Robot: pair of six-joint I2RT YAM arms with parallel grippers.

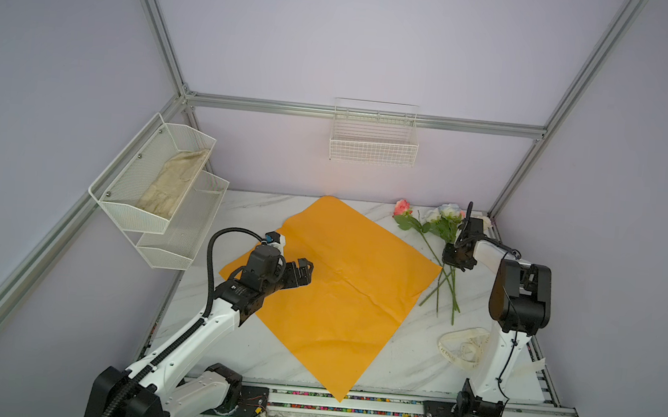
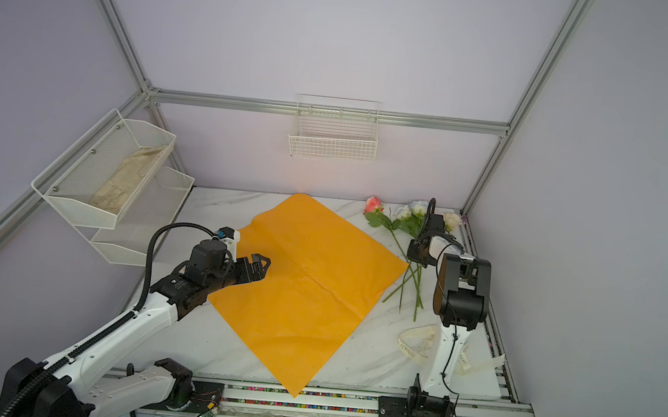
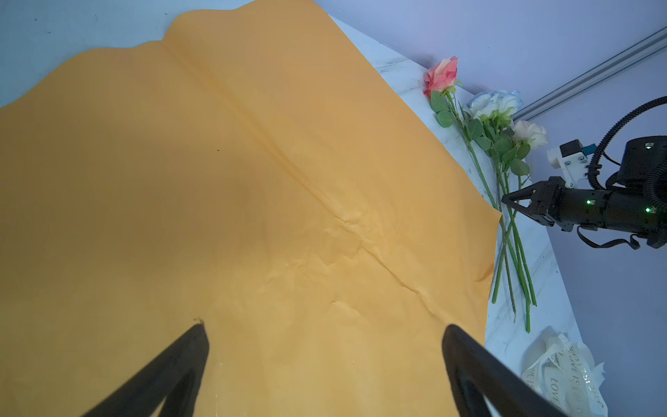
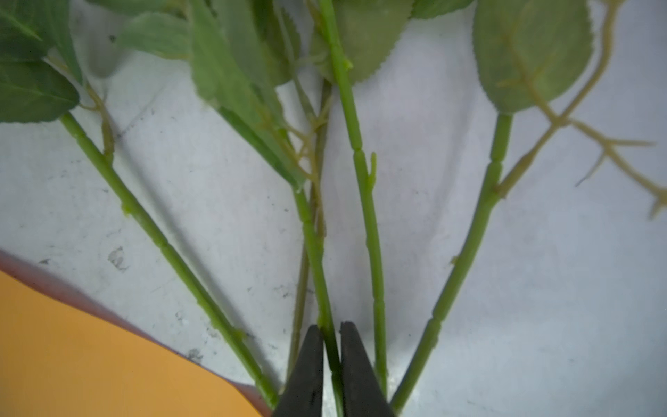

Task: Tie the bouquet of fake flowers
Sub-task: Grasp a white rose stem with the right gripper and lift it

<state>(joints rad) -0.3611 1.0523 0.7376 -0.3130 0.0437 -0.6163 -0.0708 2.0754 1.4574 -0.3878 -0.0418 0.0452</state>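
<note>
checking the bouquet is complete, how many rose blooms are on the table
4, in a row at the far right of the table: pink rose nearest the orange paper, then white rose, bluish-white rose, and cream rose farthest right. Leaves may hide more.

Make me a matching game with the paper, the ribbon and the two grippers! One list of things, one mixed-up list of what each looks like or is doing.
Things:
1. paper
2. ribbon
3. left gripper
4. right gripper

States:
a. shut on a stem
b. cream, loosely looped
c. open over the paper
d. orange, spread on the table

Pairs: 1-d, 2-b, 3-c, 4-a
</note>
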